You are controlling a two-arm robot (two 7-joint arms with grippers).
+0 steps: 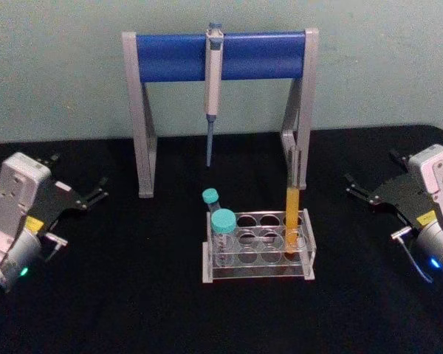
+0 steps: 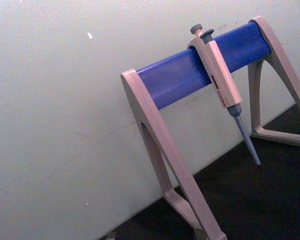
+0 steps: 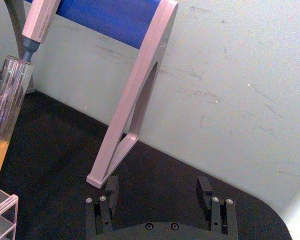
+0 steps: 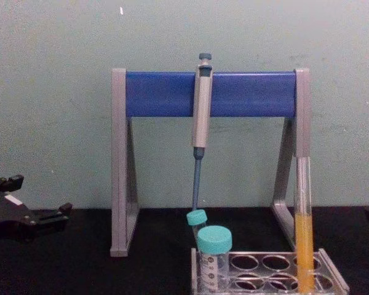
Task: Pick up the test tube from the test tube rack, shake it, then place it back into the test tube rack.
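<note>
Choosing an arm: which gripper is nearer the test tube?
Right. The right gripper sits right of the test tube; the left gripper is farther, beyond the left end of the test tube rack.

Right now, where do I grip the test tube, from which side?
The test tube stands upright in the test tube rack's right-end hole, its upper half bare glass above the liquid. Pinch that half from the right with the open right tool; the left tool would cross the teal-capped tubes.

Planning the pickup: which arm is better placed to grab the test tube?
Probably right. The test tube stands at the rack's right end, nearer the open right gripper; the left gripper sits farther off.
</note>
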